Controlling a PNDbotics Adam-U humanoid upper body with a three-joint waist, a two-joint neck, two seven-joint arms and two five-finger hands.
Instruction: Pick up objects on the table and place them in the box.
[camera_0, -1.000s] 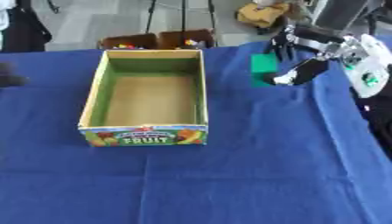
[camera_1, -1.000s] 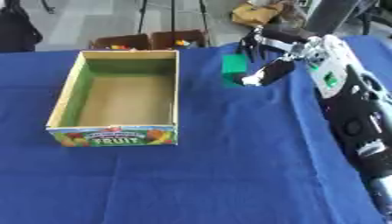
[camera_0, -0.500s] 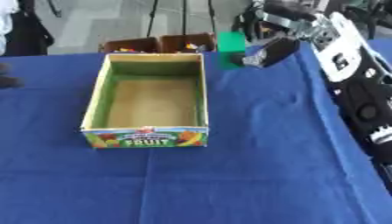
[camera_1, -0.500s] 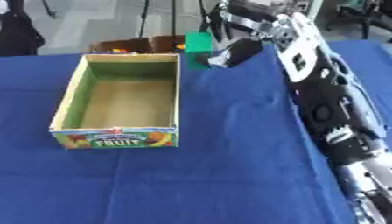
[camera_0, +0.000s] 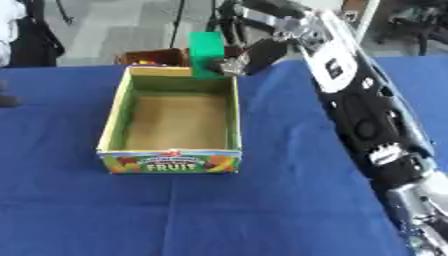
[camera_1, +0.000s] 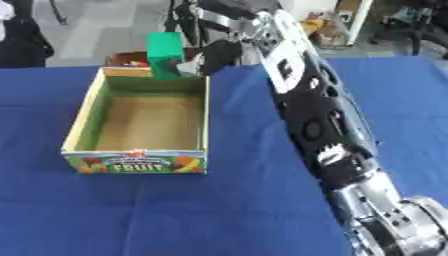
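A green block (camera_0: 206, 52) hangs above the far right corner of the fruit box (camera_0: 174, 159). My right hand (camera_0: 255, 56) is shut on it, with the arm reaching in from the lower right across the table. The box is an open cardboard tray with green inner walls and a brown floor, and nothing shows inside it. The tip of my left hand appears at the left edge of the left eye's view.
A blue cloth (camera_0: 289, 190) covers the table. Behind the box's far edge stands a dark crate (camera_0: 156, 56) with small coloured things in it. My right arm (camera_0: 363, 125) spans the table's right side. Chair legs and a floor lie beyond.
My right hand has carried the green block leftward from the table's right side to above the box's far right corner. The camera has also shifted a little.
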